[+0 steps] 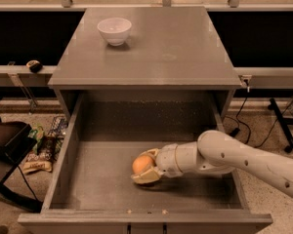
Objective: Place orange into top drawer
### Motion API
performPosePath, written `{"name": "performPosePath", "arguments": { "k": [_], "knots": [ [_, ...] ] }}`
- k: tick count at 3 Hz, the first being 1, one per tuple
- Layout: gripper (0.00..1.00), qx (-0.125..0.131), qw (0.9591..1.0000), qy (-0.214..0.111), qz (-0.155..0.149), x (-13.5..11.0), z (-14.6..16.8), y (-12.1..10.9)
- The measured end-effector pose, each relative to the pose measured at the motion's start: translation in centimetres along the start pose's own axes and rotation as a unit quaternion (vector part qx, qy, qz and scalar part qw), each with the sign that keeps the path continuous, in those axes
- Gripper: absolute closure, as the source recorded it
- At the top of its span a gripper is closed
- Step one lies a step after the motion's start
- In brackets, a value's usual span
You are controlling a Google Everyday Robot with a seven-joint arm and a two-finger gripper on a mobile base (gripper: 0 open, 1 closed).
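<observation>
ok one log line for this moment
end effector: inside open top drawer, opening around orange | orange: low over drawer floor, being released | white bowl: on cabinet top

A grey desk [185, 52] filled the middle of the frame under dim, warm light. Behind it, dark recesses [24, 38] opened at upper left and upper right, with a pale rail [19, 75] running below them. Speckled floor [261, 133] showed at right, crossed by black cables [240, 115]. At lower left, crumpled packets [39, 152] lay on the floor. The gripper [144, 170] sat in the lower middle.
</observation>
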State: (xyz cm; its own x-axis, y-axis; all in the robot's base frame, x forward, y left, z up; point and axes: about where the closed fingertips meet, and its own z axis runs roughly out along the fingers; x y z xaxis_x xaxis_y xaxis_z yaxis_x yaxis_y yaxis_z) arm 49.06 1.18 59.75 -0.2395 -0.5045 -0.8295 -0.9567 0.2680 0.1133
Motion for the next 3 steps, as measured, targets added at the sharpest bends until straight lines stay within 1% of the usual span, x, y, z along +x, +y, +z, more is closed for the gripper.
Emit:
{"name": "performPosePath", "arguments": {
  "k": [2, 3],
  "knots": [
    [0.11, 0.0, 1.0, 0.0, 0.0, 0.0, 0.0, 0.0],
    [0.0, 0.0, 1.0, 0.0, 0.0, 0.0, 0.01, 0.01]
  ]
}}
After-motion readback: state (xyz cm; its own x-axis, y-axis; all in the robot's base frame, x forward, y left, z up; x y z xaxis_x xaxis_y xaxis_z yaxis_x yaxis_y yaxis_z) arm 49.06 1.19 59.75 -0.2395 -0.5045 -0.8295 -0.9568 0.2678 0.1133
